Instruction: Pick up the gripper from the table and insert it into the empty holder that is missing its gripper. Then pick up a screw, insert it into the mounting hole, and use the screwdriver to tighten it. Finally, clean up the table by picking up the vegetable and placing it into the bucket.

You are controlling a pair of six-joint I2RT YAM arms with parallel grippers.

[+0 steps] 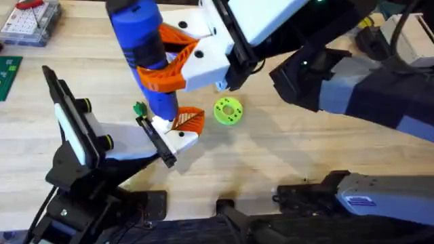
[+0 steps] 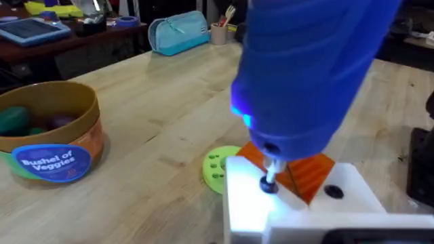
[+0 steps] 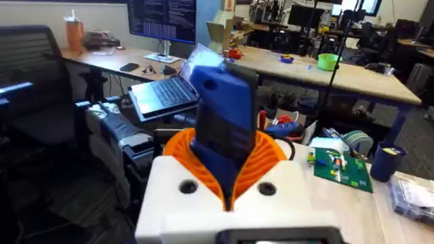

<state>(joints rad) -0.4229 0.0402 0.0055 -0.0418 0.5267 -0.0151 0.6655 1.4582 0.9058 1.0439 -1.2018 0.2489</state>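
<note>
1. Firmly, the right claw (image 3: pixel 227 177) is closing its white fingers and ribbed orange pads (image 3: pixel 268 159) around the screwdriver (image 3: pixel 220 115). It is gripping the thick blue barrel on both sides, probably so the tool is staying upright while driving. The left claw is closed.
2. Downward from that grip, the screwdriver (image 1: pixel 142 34) is pointing its thin metal bit (image 2: pixel 269 177) into a small dark hole, so the tightening step appears to be going on. A blue light is glowing near its nose in the left wrist view.
3. Under the bit, the gripper (image 1: pixel 182 135) is sitting against the holder (image 1: pixel 157 141), a narrow black rail. Smooth white plastic is carrying a triangular ribbed orange pad (image 1: pixel 190 119).
4. Just beside it, a lime-green disc (image 1: pixel 228 111) with holes is lying flat on the pale wooden table (image 1: pixel 305 156).
5. Farther off, the bucket (image 2: pixel 51 135), a round orange cup with a blue-and-white label, is standing upright, already holding green and purple shapes.
</note>
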